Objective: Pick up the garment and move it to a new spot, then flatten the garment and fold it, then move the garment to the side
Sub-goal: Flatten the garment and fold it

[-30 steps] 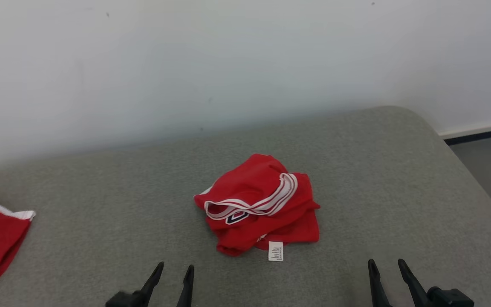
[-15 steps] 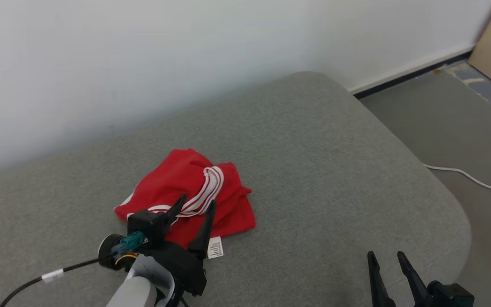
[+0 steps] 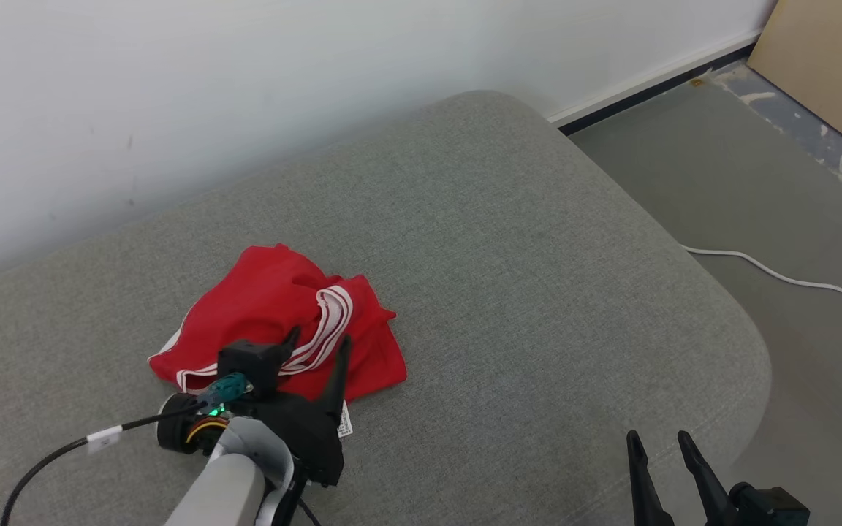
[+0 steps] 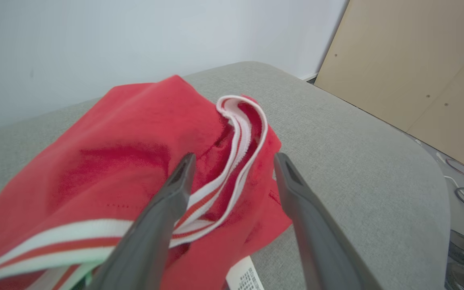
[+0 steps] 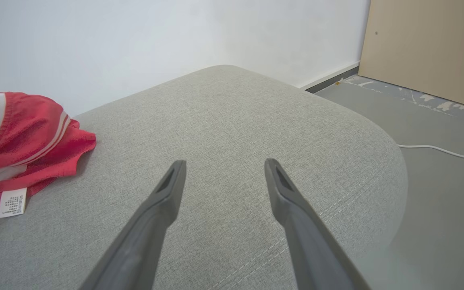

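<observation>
The garment [image 3: 267,307] is a crumpled red jersey with red-and-white striped trim, lying left of centre on the grey cushion [image 3: 523,277]. Its white label sticks out at the near edge. My left gripper [image 3: 316,342] hovers open over the near part of the heap. In the left wrist view the two fingers straddle the striped trim [image 4: 240,133] of the garment [image 4: 135,137] without closing on it. My right gripper [image 3: 655,440] is open at the lower right, over bare cushion. In the right wrist view the garment [image 5: 18,133] lies far to the left of that gripper [image 5: 224,163].
A white wall stands behind the cushion. The cushion's rounded right edge [image 3: 742,343] drops to a grey floor where a white cable [image 3: 786,279] lies. A tan board [image 3: 830,66] leans at the upper right. A black cable [image 3: 63,456] trails from my left wrist.
The head camera has turned right, shifting the whole picture left. My left arm has come up from the bottom edge and reached over the garment, fingers still open. The right gripper has moved and turned too.
</observation>
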Controlling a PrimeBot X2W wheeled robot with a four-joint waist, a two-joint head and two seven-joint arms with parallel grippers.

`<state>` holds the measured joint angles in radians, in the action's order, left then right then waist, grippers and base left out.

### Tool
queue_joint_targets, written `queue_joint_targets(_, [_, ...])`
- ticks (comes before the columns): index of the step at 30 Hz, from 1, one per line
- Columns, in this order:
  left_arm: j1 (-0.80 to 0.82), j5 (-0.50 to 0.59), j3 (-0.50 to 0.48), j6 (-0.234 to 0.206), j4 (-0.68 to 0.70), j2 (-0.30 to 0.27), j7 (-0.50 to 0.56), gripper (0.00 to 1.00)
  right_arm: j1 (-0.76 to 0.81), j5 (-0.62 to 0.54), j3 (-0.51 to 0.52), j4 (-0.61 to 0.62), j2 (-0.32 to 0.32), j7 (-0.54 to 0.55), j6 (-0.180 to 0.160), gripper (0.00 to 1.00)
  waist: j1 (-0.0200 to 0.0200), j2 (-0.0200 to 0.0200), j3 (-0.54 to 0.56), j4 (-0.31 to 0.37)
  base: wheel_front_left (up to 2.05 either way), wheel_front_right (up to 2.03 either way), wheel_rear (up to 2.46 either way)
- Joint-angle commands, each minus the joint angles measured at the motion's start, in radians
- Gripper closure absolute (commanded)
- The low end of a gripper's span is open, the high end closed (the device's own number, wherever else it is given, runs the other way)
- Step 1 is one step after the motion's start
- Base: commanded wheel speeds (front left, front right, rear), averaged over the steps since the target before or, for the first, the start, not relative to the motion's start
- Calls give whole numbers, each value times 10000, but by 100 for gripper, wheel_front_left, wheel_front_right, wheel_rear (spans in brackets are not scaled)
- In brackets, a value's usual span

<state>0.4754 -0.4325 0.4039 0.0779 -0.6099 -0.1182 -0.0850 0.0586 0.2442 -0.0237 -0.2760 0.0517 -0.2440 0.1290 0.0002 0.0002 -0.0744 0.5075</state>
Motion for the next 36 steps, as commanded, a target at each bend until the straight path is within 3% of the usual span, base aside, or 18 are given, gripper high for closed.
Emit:
queue_joint_targets(1, [124, 67, 140, 44, -12, 65, -34, 0, -130, 6, -36, -35, -20, -48, 34, 0, -2, -2, 40, -27, 0, 0, 0])
queue_joint_targets(4, [78, 301, 637, 184, -56, 112, -21, 8, -159, -27, -161, -118, -22, -10, 34, 0, -2, -2, 112, -68, 0, 0, 0])
queue_joint_targets(6, [50, 438, 890, 231, -142, 165, 37, 7, -195, -37, -253, -157, -20, 30, 34, 0, -2, -2, 145, -87, 0, 0, 0])
queue_joint_targets(9, [298, 666, 1132, -4, -350, 259, 13, 0, -273, -10, -368, -194, -22, 26, 34, 0, -2, -2, 134, -132, 0, 0, 0])
queue_joint_targets(16, [943, 1225, 1572, -420, -1349, 330, 217, 2, -408, 67, -583, -232, -22, 21, 34, 0, -2, -2, -24, -65, 0, 0, 0])
queue_joint_targets(17, [1076, 1294, 1650, -426, -1525, 341, 236, 16, -415, 83, -583, -247, -21, 15, 34, 0, -2, -2, -54, -43, 0, 0, 0])
queue_joint_targets(18, [1196, 1386, 1729, -409, -1696, 360, 249, 48, -421, 94, -568, -264, -21, 5, 34, 0, -2, -2, -82, -31, 0, 0, 0])
queue_joint_targets(19, [1302, 1453, 1808, -418, -1871, 378, 245, 67, -424, 101, -539, -274, -18, -8, 34, 0, -2, -2, -105, -22, 0, 0, 0])
queue_joint_targets(20, [1410, 1543, 1892, -459, -2031, 388, 206, 100, -420, 96, -526, -275, -20, -20, 34, 0, -2, -2, -125, -16, 0, 0, 0])
queue_joint_targets(28, [2337, 1129, 1738, -273, -2250, 578, -1026, 100, -391, 113, -479, -379, -22, -34, 34, 0, -2, -2, -66, -281, 0, 0, 0])
queue_joint_targets(36, [4125, 112, 1584, -90, 691, 691, -1779, 100, -295, 35, -480, -413, -20, 28, 34, 0, -2, -2, 235, -924, 0, 0, 0])
